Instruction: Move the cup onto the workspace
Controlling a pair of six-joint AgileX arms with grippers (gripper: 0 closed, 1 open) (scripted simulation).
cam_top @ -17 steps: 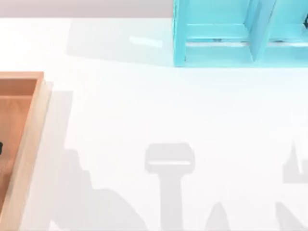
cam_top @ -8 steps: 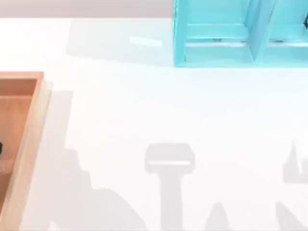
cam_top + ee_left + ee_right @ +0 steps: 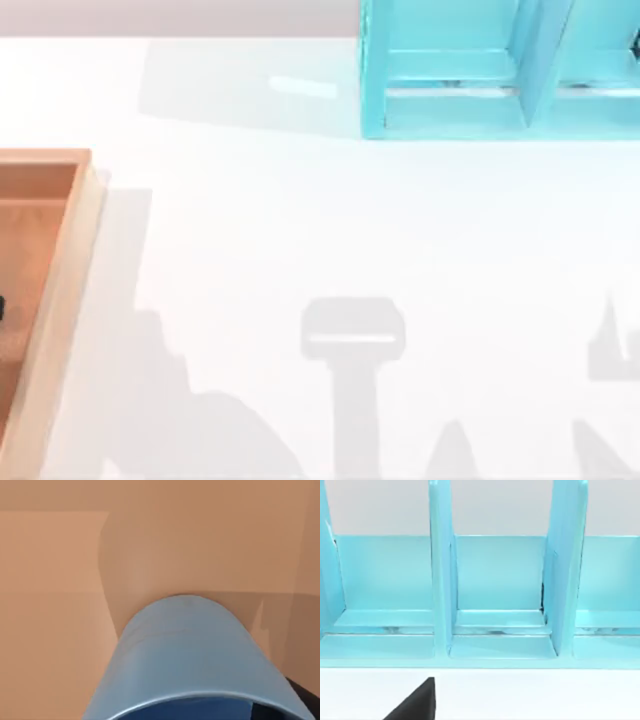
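The blue cup (image 3: 190, 650) looms very close in the left wrist view, its rim nearest the camera and its base pointing away over the orange-brown tray floor (image 3: 55, 605). A dark part of my left gripper (image 3: 306, 702) touches the cup's rim at one side. In the top view a black sliver of the left gripper (image 3: 1, 308) shows over the tray (image 3: 55, 300) at the table's left edge; the cup is out of sight there. The white workspace (image 3: 330, 220) stretches to the right of the tray. A black part of my right gripper (image 3: 415, 705) hangs over the white surface facing the shelf.
A light teal shelf unit (image 3: 480, 70) with upright dividers stands at the back right, its open compartments (image 3: 495, 595) facing the right wrist camera. The tray's raised wooden rim (image 3: 70, 290) separates its floor from the tabletop. Arm shadows lie along the table's front.
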